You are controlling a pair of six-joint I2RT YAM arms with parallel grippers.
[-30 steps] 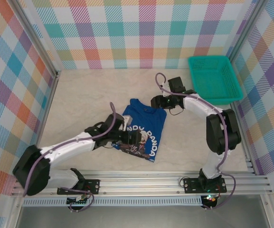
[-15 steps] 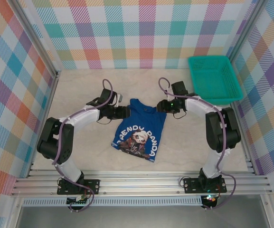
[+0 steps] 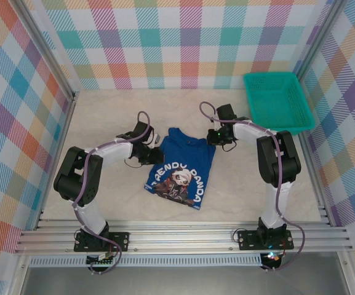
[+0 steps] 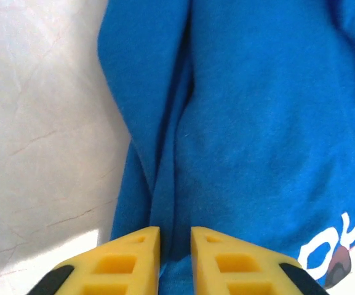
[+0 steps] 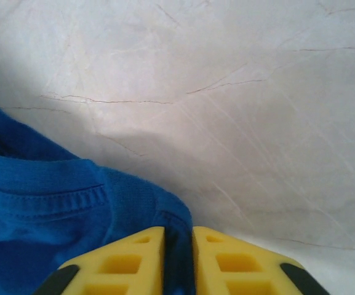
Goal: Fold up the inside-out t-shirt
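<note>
The royal-blue t-shirt lies flat in the middle of the table as a narrow folded shape, with its white lettering and graphic facing up. My left gripper sits at the shirt's upper left edge. In the left wrist view its yellow fingers are closing on a raised fold of the t-shirt. My right gripper sits at the upper right corner. In the right wrist view its fingers pinch the hemmed corner of the t-shirt.
A teal mesh basket stands at the back right against the checked wall. Pale marbled tabletop surrounds the shirt. Metal frame rails run along the near edge and both sides.
My left gripper left the shirt's lower left, swung to its upper left edge and began closing on a fold. My right gripper shifted slightly right and closed on the upper right corner.
</note>
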